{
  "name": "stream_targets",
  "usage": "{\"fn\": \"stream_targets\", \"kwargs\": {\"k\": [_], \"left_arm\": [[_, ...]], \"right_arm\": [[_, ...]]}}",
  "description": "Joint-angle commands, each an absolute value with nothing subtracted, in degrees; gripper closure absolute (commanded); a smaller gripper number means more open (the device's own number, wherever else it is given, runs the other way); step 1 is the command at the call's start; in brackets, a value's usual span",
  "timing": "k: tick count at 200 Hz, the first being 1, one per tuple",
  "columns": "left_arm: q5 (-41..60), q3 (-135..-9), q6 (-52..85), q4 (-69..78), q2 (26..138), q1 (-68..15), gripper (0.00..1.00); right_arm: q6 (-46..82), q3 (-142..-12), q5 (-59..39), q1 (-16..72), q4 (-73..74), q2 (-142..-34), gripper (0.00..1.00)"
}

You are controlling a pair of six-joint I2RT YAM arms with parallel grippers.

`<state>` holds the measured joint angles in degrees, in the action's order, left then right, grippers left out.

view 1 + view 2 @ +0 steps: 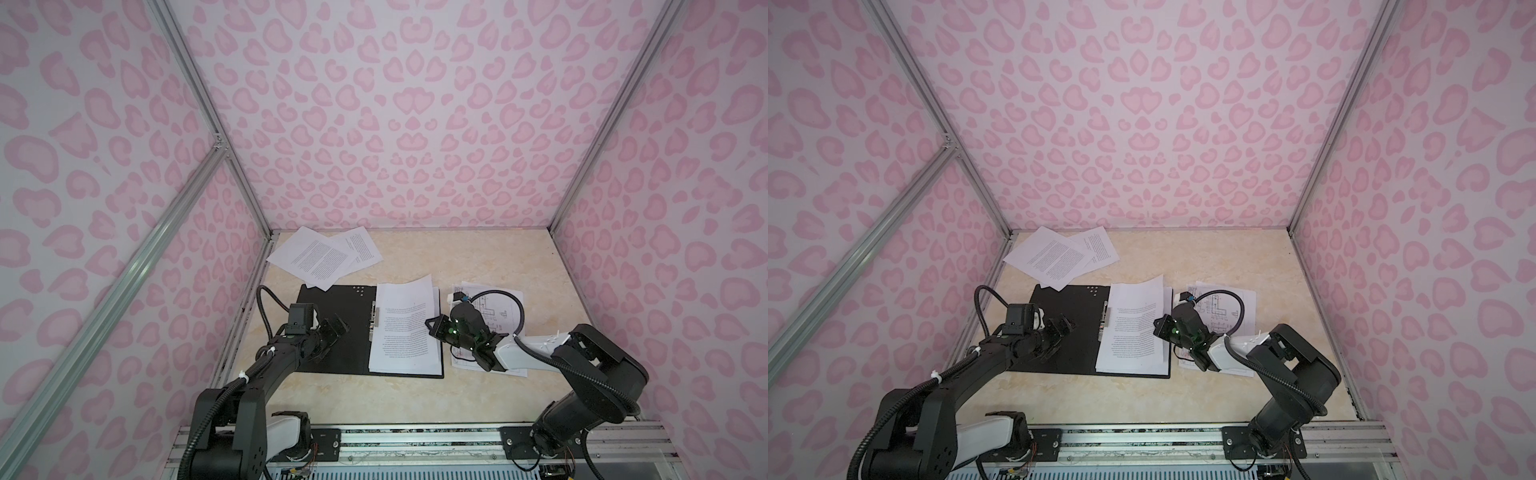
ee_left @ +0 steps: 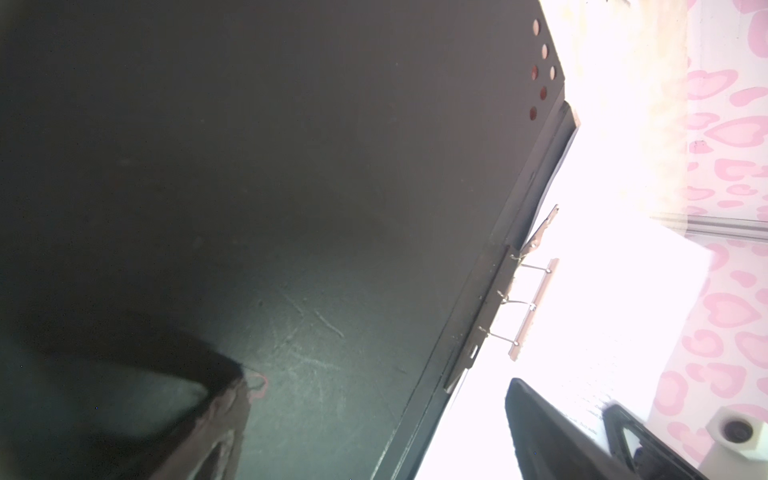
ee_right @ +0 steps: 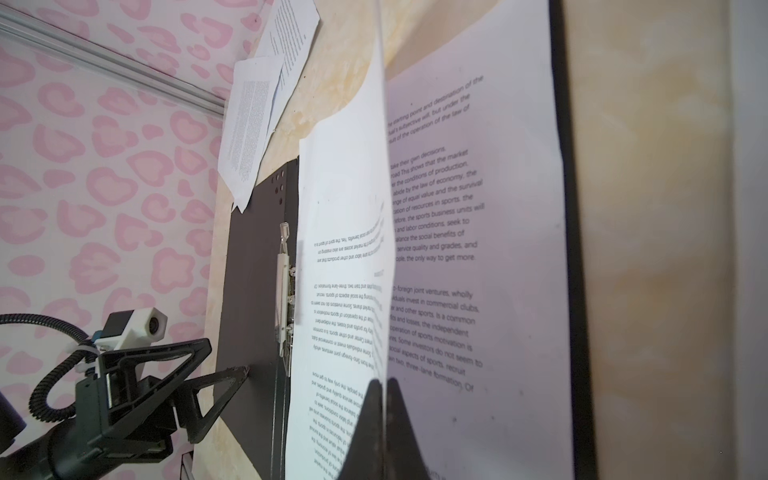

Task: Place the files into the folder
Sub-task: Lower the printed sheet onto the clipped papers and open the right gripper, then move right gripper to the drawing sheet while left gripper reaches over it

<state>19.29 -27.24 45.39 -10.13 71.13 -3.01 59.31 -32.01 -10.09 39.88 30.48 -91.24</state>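
You are looking at a beige counter (image 1: 478,266) with the folder (image 1: 328,303) lying open on it near the left wall, black inside facing up. A stack of files (image 1: 399,357) is sitting in the folder's right half. More printed sheets (image 1: 320,257) are lying overlapped at the far left corner, reaching over the folder's far edge. The drawing sheet (image 1: 498,309) is lying just beside the folder, under your right arm. Your right fingers (image 3: 383,386) are clamping the right edge of the top sheet (image 3: 349,208), which is standing lifted off the stack. Your left fingers (image 3: 228,376) are spread wide, gripping nothing, over the folder's bare left half, and 1 tip appears to be touching the black cover. The metal clip (image 1: 375,318) is sitting at the spine, beside the stack's left edge.
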Motion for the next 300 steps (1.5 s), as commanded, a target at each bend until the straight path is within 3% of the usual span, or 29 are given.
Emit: {"fn": "stream_targets", "kwargs": {"k": [1,102,140,169,199,221,260,279,300], "left_arm": [[15.93,-26.62,46.21,-18.22,71.97,-2.97,0.02],[16.08,-26.70,46.75,-18.14,72.16,-2.98,0.02],[16.30,-26.79,46.70,-18.11,72.07,-2.99,0.02],[16.19,-27.12,46.91,-18.12,72.07,-2.99,0.03],[16.94,-27.60,47.45,-17.93,72.42,-2.94,0.03],[17.57,-28.03,47.31,-17.61,71.45,-2.99,0.02],[20.81,-33.16,44.44,-20.16,67.16,-4.10,0.02],[19.05,-38.03,42.85,-23.24,64.10,-9.56,0.02],[16.82,-44.94,42.07,-24.52,65.12,-19.69,0.02]], "right_arm": [[58.94,-31.86,-8.10,40.03,29.08,-90.93,0.97],[61.05,-31.07,-6.69,41.92,29.62,-91.28,0.90],[61.70,-30.68,-6.07,42.01,29.66,-91.15,0.77],[61.22,-31.24,-4.56,42.01,26.66,-90.10,0.50],[59.39,-33.95,0.46,41.12,13.54,-85.69,0.03],[58.43,-37.19,3.77,38.50,0.36,-82.10,0.03],[51.13,-36.98,1.37,27.39,-7.97,-75.24,0.03],[44.12,-37.87,-7.62,14.71,-11.09,-74.04,0.03],[37.23,-40.70,-8.14,4.70,-15.15,-74.10,0.03]]}}
